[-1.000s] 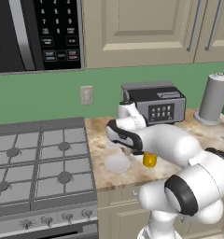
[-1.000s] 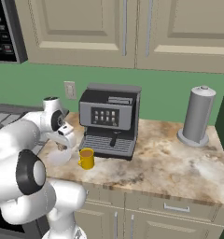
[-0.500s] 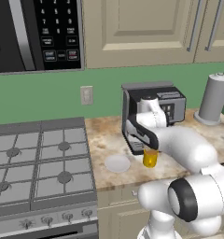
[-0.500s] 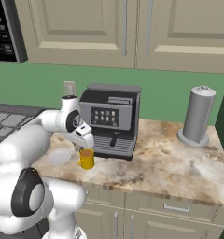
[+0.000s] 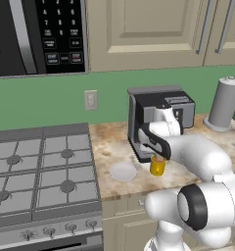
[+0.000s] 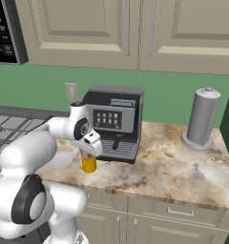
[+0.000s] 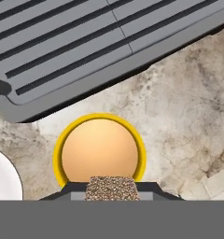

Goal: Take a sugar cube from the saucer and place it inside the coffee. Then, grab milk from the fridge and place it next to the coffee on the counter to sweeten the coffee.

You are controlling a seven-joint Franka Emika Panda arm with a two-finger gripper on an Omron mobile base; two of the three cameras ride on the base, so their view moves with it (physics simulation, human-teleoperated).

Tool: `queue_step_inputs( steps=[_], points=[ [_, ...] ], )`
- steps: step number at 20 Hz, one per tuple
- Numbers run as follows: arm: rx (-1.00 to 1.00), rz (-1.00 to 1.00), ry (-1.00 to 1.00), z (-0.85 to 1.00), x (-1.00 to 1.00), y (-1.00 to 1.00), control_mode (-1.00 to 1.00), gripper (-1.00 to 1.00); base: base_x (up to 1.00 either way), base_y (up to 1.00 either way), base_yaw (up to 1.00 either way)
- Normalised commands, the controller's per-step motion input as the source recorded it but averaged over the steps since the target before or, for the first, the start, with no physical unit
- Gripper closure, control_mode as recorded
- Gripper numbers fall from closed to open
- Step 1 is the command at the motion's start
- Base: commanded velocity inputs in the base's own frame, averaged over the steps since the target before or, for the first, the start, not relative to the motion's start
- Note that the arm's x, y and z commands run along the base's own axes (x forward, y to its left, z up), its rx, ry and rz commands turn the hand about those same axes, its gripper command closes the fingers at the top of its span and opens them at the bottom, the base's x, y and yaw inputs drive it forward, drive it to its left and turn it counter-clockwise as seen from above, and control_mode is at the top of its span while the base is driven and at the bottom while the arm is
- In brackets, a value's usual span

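My gripper [image 7: 111, 189] is shut on the sugar cube [image 7: 111, 187], a speckled brownish-tan block pinched between the dark fingertips. It hangs right above the coffee [image 7: 100, 150], a yellow mug full of light brown liquid. In the base views the hand [image 5: 157, 146] hovers over the mug [image 5: 157, 167], which stands on the marbled counter [image 5: 114, 147] in front of the coffee machine. The white saucer [image 5: 123, 171] lies bare just left of the mug; its edge [image 7: 4, 179] shows in the hand view. The right base view has the coffee [image 6: 88, 164] under the hand [image 6: 89, 143].
A black and grey coffee machine [image 6: 114, 123] stands directly behind the mug, its drip tray [image 7: 86, 42] close by. A grey canister [image 6: 201, 117] stands at the counter's right end. The gas stove [image 5: 36, 169] lies to the left, under a microwave [image 5: 38, 34].
The arm has carried the sugar cube to the right, from over the saucer to above the mug. The jaws have stayed shut on the cube.
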Motion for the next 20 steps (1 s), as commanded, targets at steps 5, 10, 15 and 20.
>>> queue_step_inputs(
  steps=[5, 10, 15, 20],
  points=[
    [0.0, 0.0, 0.0, -0.24, 0.03, -0.04, -1.0, -1.0, 0.0, 0.0, 0.0],
    [0.0, -0.02, 0.0, -0.07, 0.14, -0.06, -1.0, -1.0, 0.0, 0.0, 0.0],
    [0.0, -0.04, 0.0, 0.0, 0.2, -0.04, -1.0, -1.0, 0.0, 0.0, 0.0],
    [0.0, -0.05, -0.04, 0.24, 0.02, 0.0, -1.0, -1.0, 0.0, 0.0, 0.0]
  ],
)
